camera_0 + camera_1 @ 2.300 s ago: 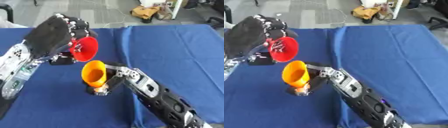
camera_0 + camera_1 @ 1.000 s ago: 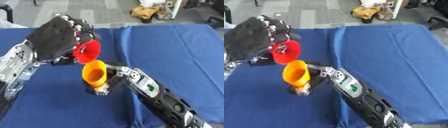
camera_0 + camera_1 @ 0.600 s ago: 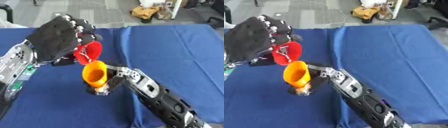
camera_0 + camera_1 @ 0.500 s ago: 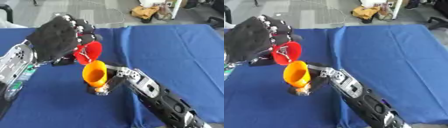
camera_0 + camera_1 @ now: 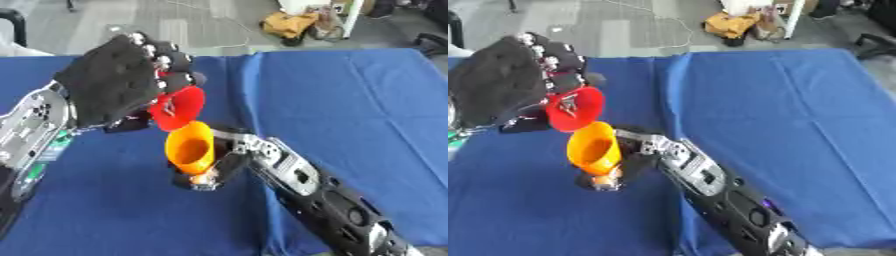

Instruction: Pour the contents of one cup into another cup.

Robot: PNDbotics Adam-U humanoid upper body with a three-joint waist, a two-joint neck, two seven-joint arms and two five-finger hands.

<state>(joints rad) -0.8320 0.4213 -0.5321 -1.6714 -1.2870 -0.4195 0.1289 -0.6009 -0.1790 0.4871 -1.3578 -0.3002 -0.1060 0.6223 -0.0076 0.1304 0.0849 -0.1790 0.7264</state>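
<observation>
My left hand [image 5: 114, 85] is curled round a red cup [image 5: 179, 107] and holds it tipped over, its mouth facing down and right, right above an orange cup [image 5: 190, 147]. The red rim nearly meets the orange rim. My right hand [image 5: 219, 167] grips the orange cup low down near its base, above the blue tablecloth. The orange cup leans slightly, its mouth turned up and left. Small silver bits show inside the red cup; the orange cup looks empty.
Blue cloth [image 5: 350, 100] covers the table, with a fold [image 5: 245, 80] running down the middle. Beyond the far edge is grey floor with a yellow bag [image 5: 293, 25] and a white post [image 5: 350, 15].
The left hand has tipped the red cup further over. The right hand and orange cup have stayed in place.
</observation>
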